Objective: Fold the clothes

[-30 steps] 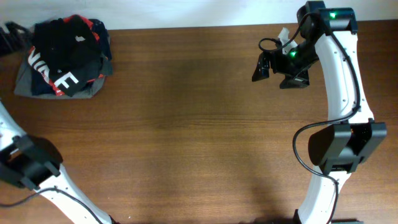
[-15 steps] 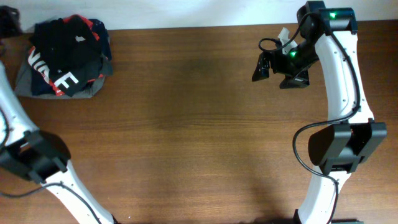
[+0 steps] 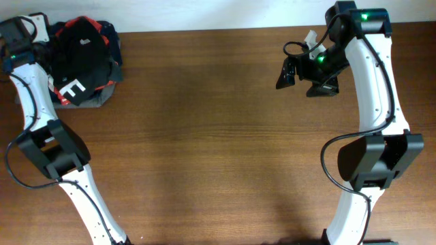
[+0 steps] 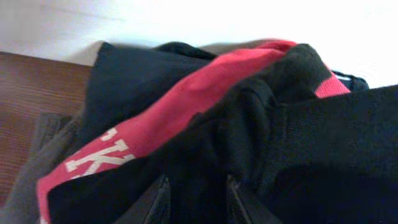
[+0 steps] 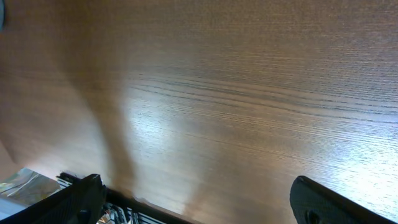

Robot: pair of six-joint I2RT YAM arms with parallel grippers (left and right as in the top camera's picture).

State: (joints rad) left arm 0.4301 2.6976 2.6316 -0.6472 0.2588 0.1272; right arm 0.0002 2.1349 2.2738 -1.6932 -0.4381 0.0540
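The clothes, a plain black T-shirt (image 3: 82,51) with a tiny white mark, lie crumpled on top of a pile at the table's far left corner. My left gripper (image 3: 46,35) reaches into the pile's left side. In the left wrist view its fingers (image 4: 158,200) stand close together with the black T-shirt (image 4: 298,137) bunched between them, but my left gripper (image 4: 199,200) is partly open at that fabric. My right gripper (image 3: 300,80) hovers open above bare table at the far right. Its two fingers (image 5: 84,198) are wide apart around nothing in the right wrist view, where the right gripper (image 5: 208,205) faces only wood.
Under the T-shirt lies a black-and-red garment (image 3: 71,88) with white letters, its red band (image 4: 186,106) showing close up. A grey garment (image 3: 99,99) sits at the bottom. The pile is by the table's back edge and the white wall (image 4: 199,25). Brown tabletop (image 3: 204,136) stretches between the arms.
My left arm has swung up from the near left to the pile, and its jaws have gone from wide open to partly open at black fabric. The pile has bunched slightly. The right arm is still.
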